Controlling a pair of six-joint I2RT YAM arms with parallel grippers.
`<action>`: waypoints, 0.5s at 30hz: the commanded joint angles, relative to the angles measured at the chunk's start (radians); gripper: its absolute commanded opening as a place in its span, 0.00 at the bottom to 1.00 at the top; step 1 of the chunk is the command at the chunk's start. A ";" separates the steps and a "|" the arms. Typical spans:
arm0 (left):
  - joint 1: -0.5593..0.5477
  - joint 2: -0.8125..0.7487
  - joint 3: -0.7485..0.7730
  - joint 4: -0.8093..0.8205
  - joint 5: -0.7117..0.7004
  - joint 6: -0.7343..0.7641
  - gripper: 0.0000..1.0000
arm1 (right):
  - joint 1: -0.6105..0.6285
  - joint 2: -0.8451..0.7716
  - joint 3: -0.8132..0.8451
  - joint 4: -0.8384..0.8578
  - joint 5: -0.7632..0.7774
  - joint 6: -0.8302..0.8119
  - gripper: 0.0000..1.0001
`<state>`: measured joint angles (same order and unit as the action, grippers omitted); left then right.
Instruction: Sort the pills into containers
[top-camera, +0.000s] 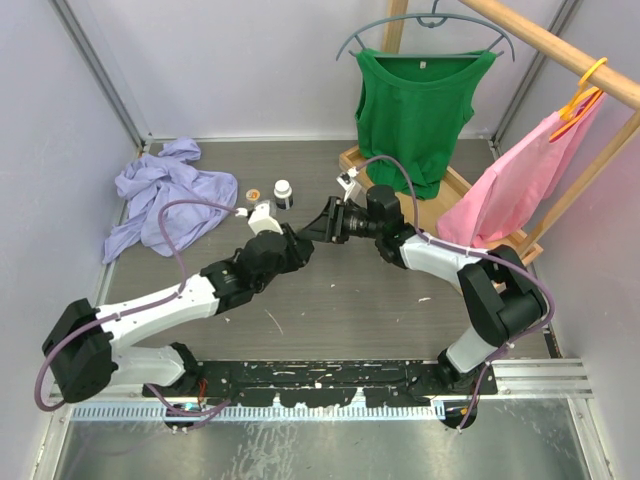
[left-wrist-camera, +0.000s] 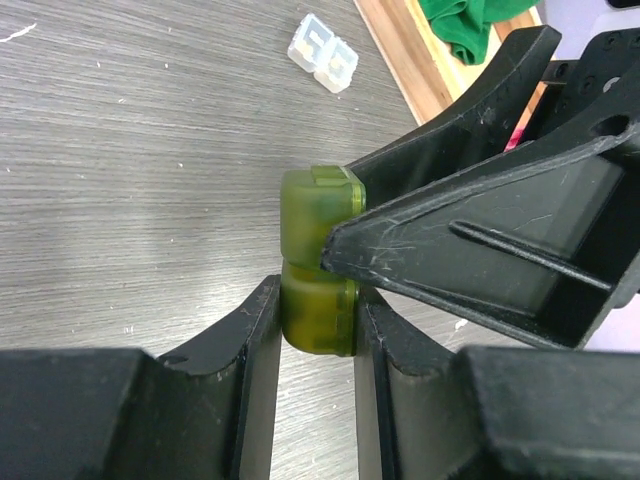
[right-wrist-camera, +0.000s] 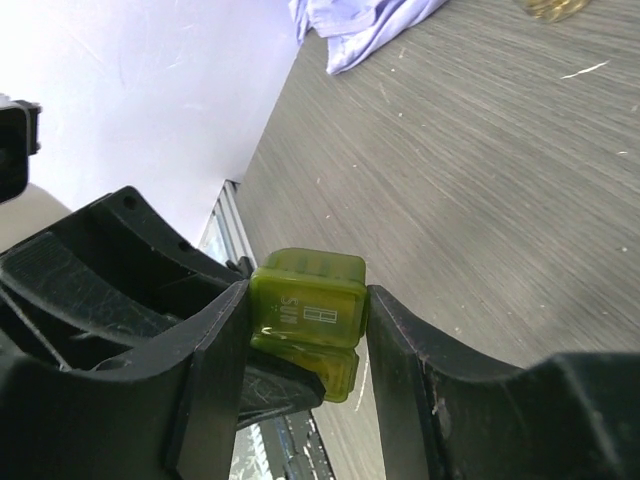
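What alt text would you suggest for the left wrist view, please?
A translucent olive green pill case is held above the table, its lower half pinched by the left tool and its upper half clamped from the right by the right tool. A clear pill case lies apart on the grey wood-grain table beyond.

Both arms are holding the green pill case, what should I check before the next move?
1. Left pincer clamped on green case: ok.
2. Right pincer clamped on its other half: ok.
3. Green case lifted off the table: ok.
4. Its lid open: no.
5. Clear case lying apart on the table, nothing over it: ok.
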<state>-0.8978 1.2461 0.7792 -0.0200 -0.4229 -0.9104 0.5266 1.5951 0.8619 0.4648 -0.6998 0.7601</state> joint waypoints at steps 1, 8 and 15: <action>0.071 -0.076 -0.046 0.038 -0.076 0.012 0.00 | 0.000 -0.015 0.022 0.080 -0.130 0.070 0.03; 0.083 -0.106 -0.074 0.074 -0.018 0.062 0.00 | 0.000 -0.017 0.014 0.117 -0.144 0.106 0.02; 0.083 -0.116 -0.062 0.110 0.053 0.201 0.00 | 0.001 -0.034 0.029 0.093 -0.146 0.061 0.67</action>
<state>-0.8467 1.1584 0.7147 0.0444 -0.3252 -0.8207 0.5278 1.5955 0.8619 0.5228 -0.7532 0.8410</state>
